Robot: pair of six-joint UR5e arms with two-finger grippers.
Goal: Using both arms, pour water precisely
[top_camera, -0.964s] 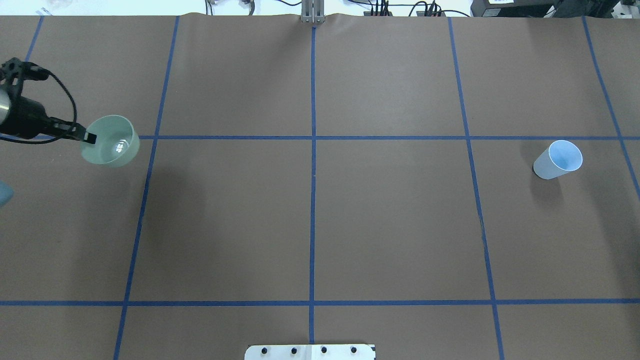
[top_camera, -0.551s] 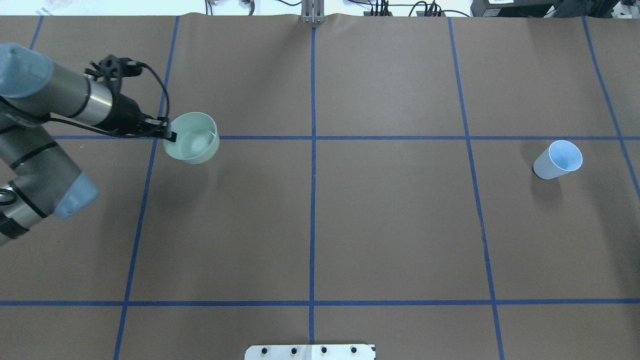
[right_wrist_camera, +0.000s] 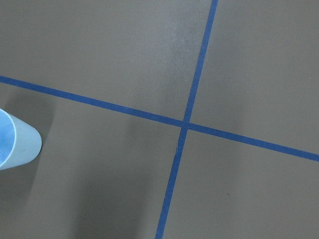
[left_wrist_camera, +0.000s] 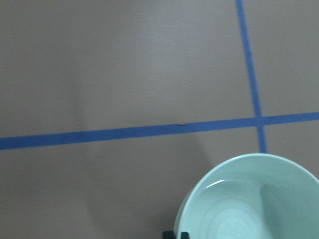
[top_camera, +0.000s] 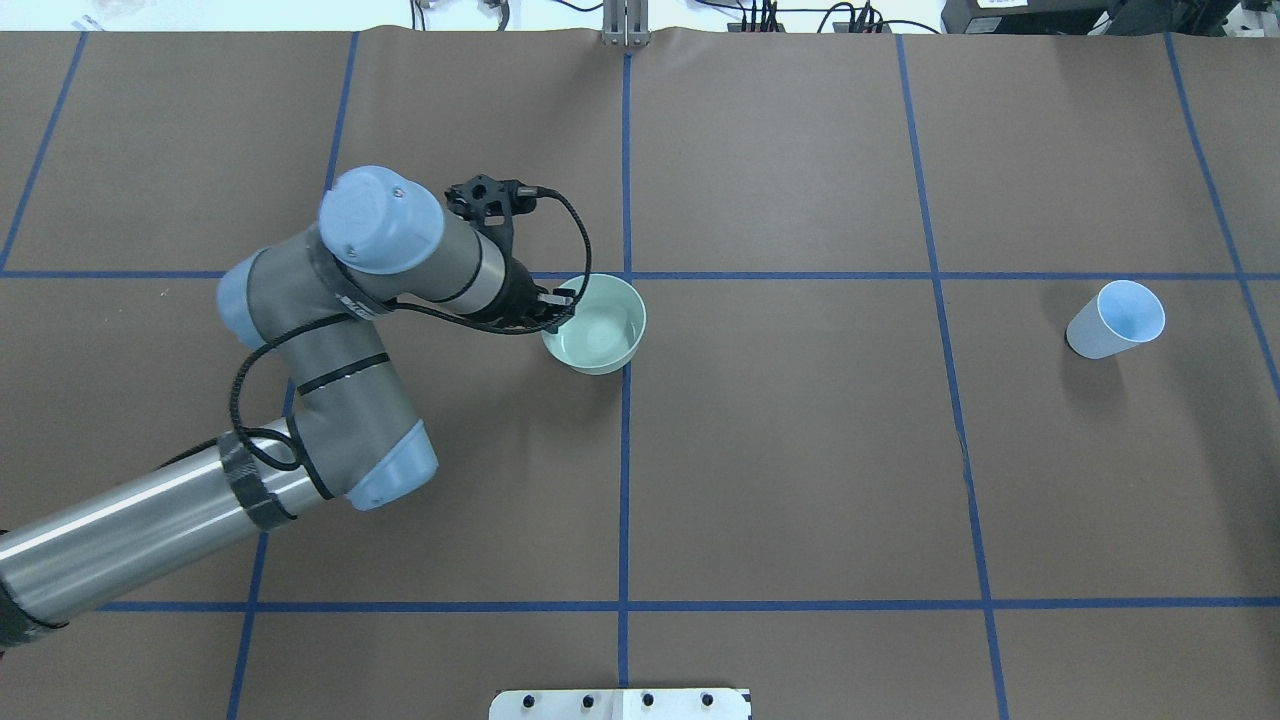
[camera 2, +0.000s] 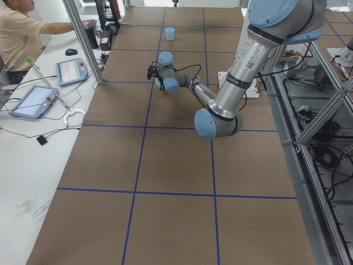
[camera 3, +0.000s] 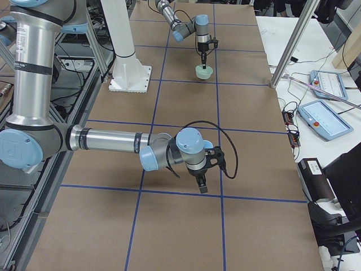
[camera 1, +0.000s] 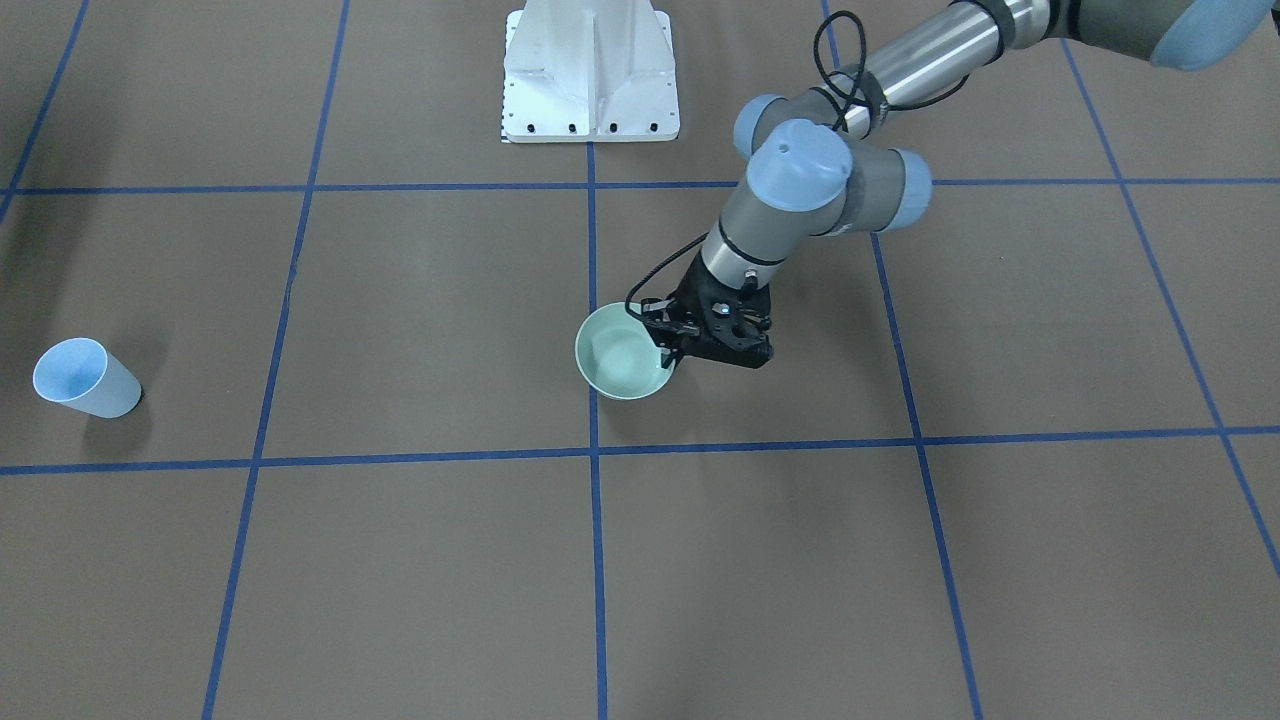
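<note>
Left tool (top_camera: 560, 301) pinched on bowl (top_camera: 606, 338) rim, near table (top_camera: 800, 450) centre. No water shows inside. Right tool (camera 3: 202, 184): cannot tell how open. Cup (top_camera: 1117, 320) stands well apart.

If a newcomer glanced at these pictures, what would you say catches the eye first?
The left arm reaches over the middle of the table, and the left gripper pinches the rim of a mint-green bowl with no water showing inside. Far off on the robot's right side, a pale blue cup stands alone.
</note>
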